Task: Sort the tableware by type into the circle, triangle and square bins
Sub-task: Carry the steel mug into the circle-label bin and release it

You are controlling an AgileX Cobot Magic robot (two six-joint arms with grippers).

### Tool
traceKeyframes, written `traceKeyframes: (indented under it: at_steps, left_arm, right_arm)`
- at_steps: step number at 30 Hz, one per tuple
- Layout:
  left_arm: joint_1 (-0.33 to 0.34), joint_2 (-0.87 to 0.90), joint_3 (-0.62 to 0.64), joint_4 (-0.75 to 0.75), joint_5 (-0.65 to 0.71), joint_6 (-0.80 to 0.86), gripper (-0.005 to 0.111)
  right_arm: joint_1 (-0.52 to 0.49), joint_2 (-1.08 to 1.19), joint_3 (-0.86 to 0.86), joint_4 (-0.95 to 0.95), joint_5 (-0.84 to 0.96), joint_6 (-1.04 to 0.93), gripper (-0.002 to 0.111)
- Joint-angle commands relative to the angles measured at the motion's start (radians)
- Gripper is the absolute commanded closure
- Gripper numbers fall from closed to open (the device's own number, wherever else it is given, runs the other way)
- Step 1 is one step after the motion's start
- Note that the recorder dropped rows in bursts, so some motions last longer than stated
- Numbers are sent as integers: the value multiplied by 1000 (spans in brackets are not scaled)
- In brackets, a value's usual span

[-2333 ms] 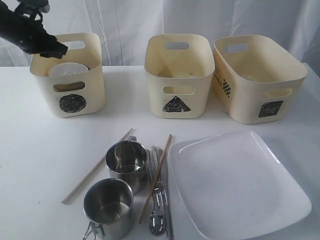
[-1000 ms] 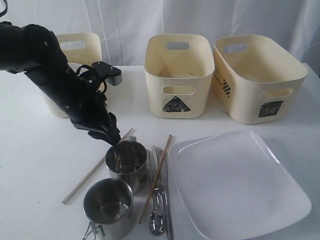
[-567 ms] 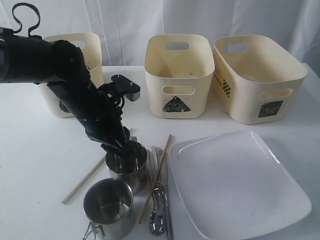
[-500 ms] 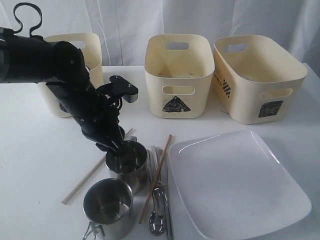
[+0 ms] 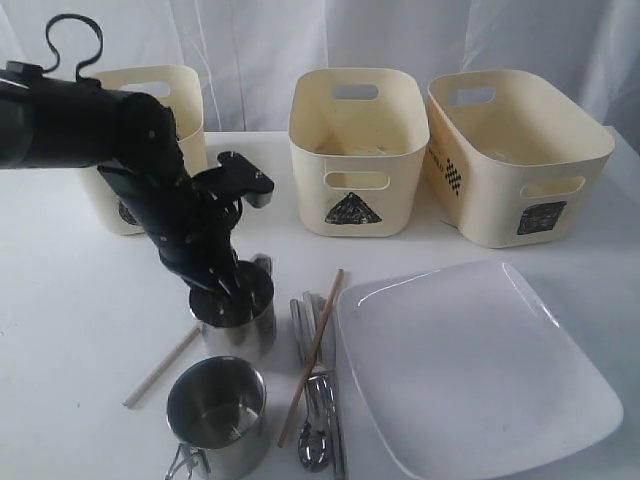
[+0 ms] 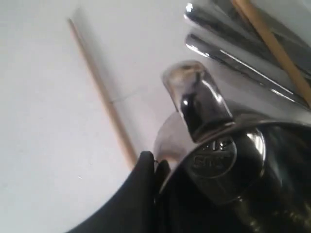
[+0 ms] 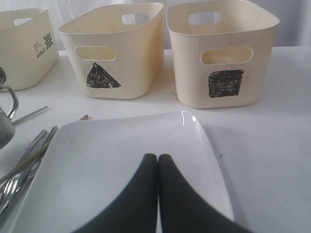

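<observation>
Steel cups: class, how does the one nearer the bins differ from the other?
The far steel cup is gripped at its rim by the left gripper; the near steel cup stands free. The far one's handle points toward the bins, the near one's toward the camera. Both are upright steel.

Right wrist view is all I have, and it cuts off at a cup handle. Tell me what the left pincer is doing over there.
Observer: The left pincer is closed on the rim of the far steel cup, with one finger outside its wall.
Operator: List what else stands near it.
Observer: A second steel cup stands nearer the front edge, and nothing touches it.
Operator: Report any chopstick I can't see.
Observer: One chopstick lies to the left of both cups in the exterior view.
</observation>
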Motion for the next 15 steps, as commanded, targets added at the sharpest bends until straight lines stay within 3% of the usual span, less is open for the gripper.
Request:
traceKeyframes:
  at_steps: [1, 3, 4, 8, 15]
  left_arm:
    - [-4, -105, -76, 50, 40, -14, 107]
    - [-4, -155, -137, 109, 80, -14, 107]
    - [1, -184, -174, 228, 63, -56, 107]
    - [83, -203, -267, 467, 3, -290, 107]
    - [288, -120, -389, 423, -101, -305, 107]
  right_arm:
    - [2, -5, 7, 0, -14, 0, 108]
    - [2, -5, 7, 0, -14, 0, 108]
    - [2, -5, 7, 0, -14, 0, 108]
    - [2, -5, 7, 0, -14, 16, 108]
    - [2, -5, 7, 0, -14, 24, 108]
